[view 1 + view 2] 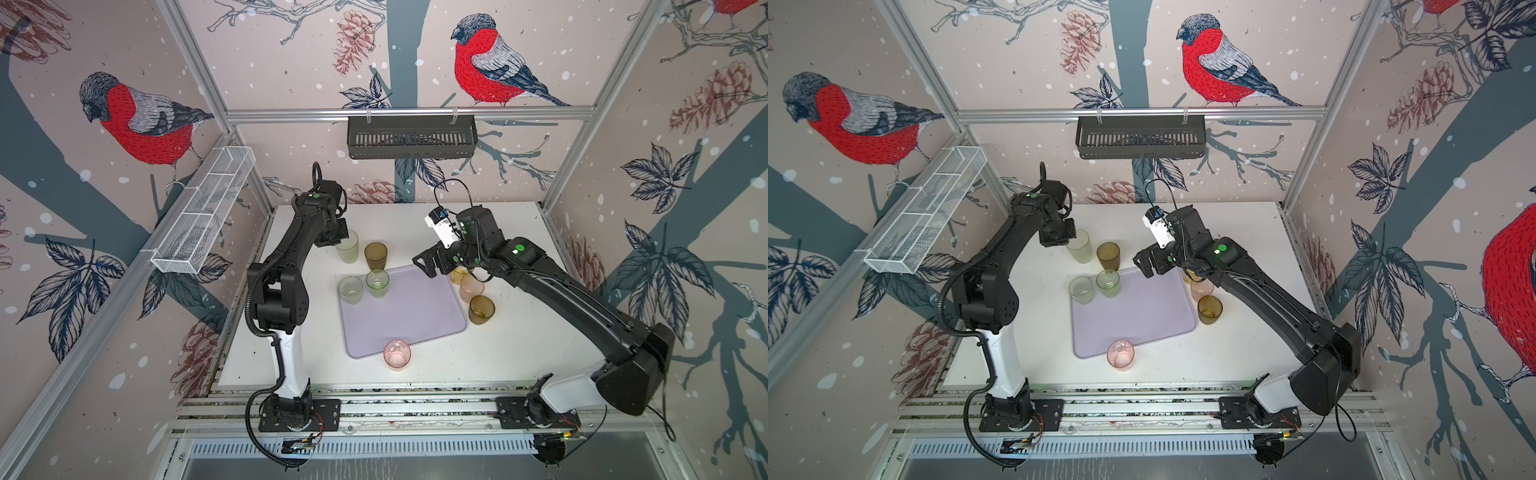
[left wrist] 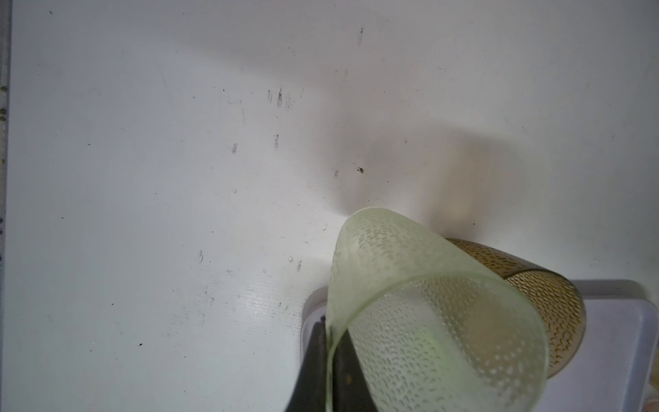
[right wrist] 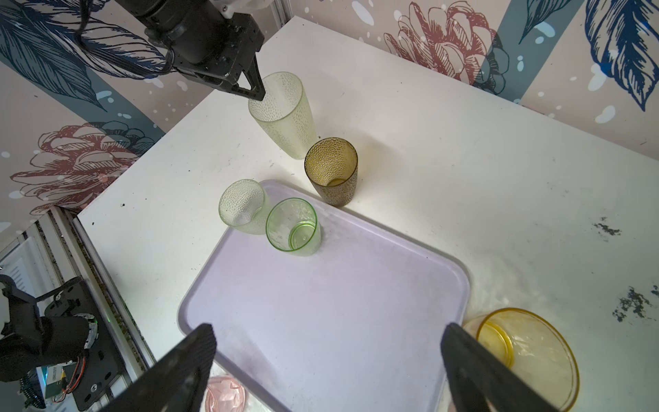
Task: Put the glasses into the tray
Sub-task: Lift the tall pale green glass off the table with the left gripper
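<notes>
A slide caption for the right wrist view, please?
Open right claw above lavender tray; left claw grips pale green glass.

- Both top views: high overhead, tilted toward the back wall, distant; both hold the whole table [image 1: 519, 353] and both arms.
- Left wrist view: very near, facing down onto table and pale green glass [image 2: 428, 321].
- Right wrist view: near, oblique across tray [image 3: 321, 303]; shares that glass.

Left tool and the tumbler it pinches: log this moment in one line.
left tool shut on pale green glass rim, outside tray | right tool open, empty, above tray
</notes>
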`<move>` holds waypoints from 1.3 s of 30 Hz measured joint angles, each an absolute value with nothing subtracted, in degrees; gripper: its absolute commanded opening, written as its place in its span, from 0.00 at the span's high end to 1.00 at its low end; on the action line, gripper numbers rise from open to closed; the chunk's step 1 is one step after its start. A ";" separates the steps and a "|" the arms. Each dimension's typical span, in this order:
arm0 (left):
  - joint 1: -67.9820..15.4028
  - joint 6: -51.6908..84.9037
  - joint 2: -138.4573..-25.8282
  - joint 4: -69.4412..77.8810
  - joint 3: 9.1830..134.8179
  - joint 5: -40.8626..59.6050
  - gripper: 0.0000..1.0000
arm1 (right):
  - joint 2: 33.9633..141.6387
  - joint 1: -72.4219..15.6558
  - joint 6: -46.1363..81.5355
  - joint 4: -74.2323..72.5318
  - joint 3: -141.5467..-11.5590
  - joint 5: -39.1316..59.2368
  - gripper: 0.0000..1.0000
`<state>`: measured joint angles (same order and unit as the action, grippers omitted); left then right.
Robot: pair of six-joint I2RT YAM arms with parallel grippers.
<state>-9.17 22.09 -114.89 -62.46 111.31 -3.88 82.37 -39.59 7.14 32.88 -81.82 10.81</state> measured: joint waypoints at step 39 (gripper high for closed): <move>-18.04 27.57 -90.61 -74.65 104.64 -3.99 1.00 | 80.20 -39.57 7.16 30.76 -78.72 12.53 0.00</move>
